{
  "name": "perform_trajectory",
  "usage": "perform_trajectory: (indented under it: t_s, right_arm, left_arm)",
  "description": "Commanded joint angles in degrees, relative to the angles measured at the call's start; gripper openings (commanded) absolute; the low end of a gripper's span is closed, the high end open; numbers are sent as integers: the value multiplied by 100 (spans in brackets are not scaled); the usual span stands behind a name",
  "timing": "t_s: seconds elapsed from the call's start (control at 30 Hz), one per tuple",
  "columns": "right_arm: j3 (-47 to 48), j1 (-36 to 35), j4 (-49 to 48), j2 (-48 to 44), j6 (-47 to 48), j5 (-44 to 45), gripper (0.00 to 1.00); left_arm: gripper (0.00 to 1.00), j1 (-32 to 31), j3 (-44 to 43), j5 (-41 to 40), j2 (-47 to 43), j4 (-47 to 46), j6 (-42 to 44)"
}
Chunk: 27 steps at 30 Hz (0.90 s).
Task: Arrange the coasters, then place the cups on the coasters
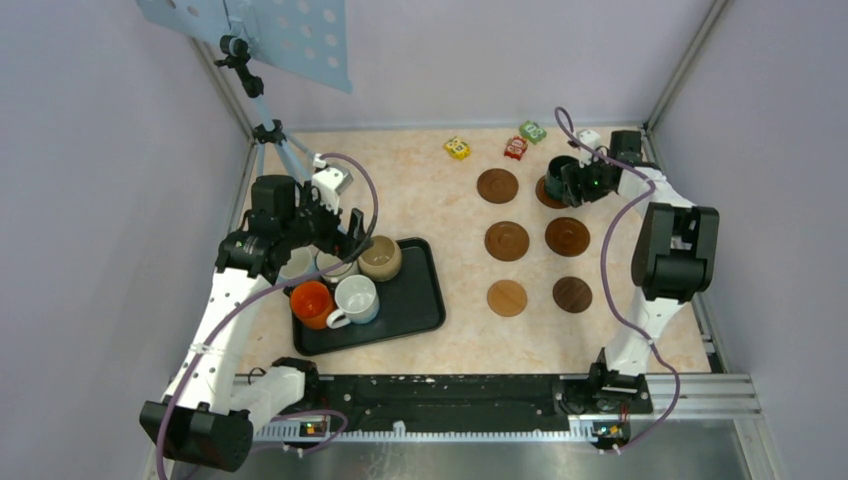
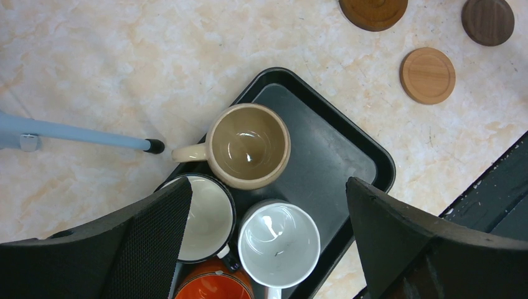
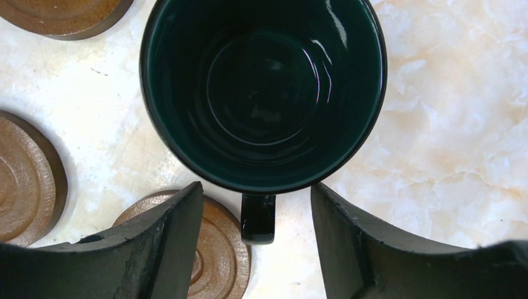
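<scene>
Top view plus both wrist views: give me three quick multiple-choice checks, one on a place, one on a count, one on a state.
1. The dark green mug stands: A near left; B far right, at a coaster; C dead centre.
2. Uncovered coasters in the top view: A three; B six; C five.
3. The right claw is: A open astride the mug's handle; B shut on the handle; C holding a coaster.
B, the top view shows it there; C, five discs lie bare; A, gaps show on both sides of the handle.
</scene>
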<state>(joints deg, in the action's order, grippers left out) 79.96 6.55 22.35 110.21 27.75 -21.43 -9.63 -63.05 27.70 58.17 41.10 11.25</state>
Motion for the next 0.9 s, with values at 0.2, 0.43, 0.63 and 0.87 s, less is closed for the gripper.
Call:
perform_trajectory:
  t_s: [0.2,0.43,0.63,0.87]
  right_arm:
    - [766,-47,601,-857,-109,-453,69]
    - [772,-559,883,-1296,-226,-632,69]
    - [652,-882,926,-1454,-506,-866,69]
    - [394,-892,989,-1588,-439,-845,69]
  left_arm:
    - [99,31,-136,-21,318,123,416]
    - [99,30,-158,-489,765,128,409]
    - [99,22,-171,-783,1330,-540,-323]
    - [99,14,-434,-1840,2010,-980,-1677]
